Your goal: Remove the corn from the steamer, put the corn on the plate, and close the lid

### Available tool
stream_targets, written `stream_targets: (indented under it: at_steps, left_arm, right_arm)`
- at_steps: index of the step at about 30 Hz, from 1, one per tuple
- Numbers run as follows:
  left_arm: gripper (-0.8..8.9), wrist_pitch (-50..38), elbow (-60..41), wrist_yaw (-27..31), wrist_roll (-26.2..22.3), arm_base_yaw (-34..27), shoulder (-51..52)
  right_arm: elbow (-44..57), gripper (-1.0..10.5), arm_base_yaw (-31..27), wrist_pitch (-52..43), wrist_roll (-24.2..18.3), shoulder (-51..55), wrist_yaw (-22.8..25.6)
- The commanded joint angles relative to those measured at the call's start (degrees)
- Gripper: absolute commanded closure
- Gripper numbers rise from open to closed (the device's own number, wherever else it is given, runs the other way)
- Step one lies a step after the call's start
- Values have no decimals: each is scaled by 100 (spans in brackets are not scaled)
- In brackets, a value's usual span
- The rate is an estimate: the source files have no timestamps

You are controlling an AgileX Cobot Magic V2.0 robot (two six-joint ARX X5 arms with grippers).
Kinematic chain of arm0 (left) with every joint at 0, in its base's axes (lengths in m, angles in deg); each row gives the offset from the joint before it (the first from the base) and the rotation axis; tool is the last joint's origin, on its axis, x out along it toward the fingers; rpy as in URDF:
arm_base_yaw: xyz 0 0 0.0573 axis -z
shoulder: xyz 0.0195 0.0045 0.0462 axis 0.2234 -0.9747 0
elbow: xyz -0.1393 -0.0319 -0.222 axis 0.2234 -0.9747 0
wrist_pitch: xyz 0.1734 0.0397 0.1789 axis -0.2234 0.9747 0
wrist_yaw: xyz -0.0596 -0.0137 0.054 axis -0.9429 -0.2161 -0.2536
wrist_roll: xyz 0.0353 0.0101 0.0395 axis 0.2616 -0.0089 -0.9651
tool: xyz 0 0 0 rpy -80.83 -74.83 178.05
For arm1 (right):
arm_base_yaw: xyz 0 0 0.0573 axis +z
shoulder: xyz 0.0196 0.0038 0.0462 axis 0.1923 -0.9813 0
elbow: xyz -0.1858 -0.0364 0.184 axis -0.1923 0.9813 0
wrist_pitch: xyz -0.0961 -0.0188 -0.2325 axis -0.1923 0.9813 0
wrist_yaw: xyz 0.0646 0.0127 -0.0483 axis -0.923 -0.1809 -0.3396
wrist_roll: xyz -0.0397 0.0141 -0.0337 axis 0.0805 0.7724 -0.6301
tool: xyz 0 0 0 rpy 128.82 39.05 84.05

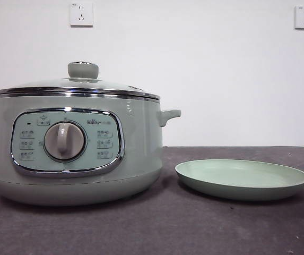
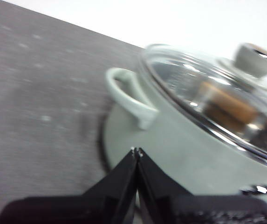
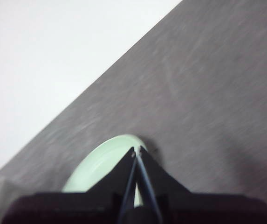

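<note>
The sage-green steamer [image 1: 72, 149] stands at the left of the table with the glass lid [image 1: 77, 85] on it, knob [image 1: 83, 69] up. In the left wrist view the steamer [image 2: 170, 144] is close, and the orange-yellow corn [image 2: 226, 108] shows through the lid [image 2: 208, 93]. My left gripper [image 2: 136, 150] is shut and empty, beside the steamer's side handle [image 2: 128, 95]. The pale-green plate [image 1: 242, 179] lies empty to the right of the steamer. My right gripper [image 3: 137, 150] is shut and empty, short of the plate [image 3: 103, 163]. Neither arm shows in the front view.
The dark grey tabletop [image 1: 152, 228] runs in front of the steamer and plate. A white wall stands behind, with two sockets [image 1: 81, 14] high up.
</note>
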Motion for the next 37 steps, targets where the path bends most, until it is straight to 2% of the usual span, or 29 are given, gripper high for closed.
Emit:
stream_targets:
  at_steps: [1,5,8,12,15,21,25,30,36,37]
  left_arm:
    - [819,-4,7,-428,146,-9,13]
    - [821,129,321,-708,136,-9,11]
    - [821,280,699,-715,109,-9,-35]
    - [821,433,1292,-719,20,-9,-280]
    - [821,474,1746,-732,-273,-9,-616]
    - [821,804,2774,-743,-1228,-9,-1576]
    - [819,1263,3484,-796,-1681,-9,-2302]
    - [817,1926,4299,-1246,-2151,-9,-3171]
    - [808,2371,4975,-1364,-2214,-2,-3967]
    - [762,2382,5060,-1373,-2223,0,-4092]
  right_arm:
    - [-46,963,13,-66,188,7,-411]
    - [-348,963,13,-59,-33,-87,-774]
    - [-741,963,13,4,-391,-260,-833]
    - [-1445,963,13,90,-1084,-651,-892]
    - [-2070,963,13,258,-1604,-1078,-975]
    - [-3322,963,15,839,-2430,-2127,-1003]
    - [-4135,963,15,1443,-2988,-2876,-1600]
    - [-4964,963,15,2304,-3615,-3790,-2603]
    - [-5375,954,15,2824,-3897,-4656,-3672]
    - [-5383,917,15,2855,-3991,-4780,-3818]
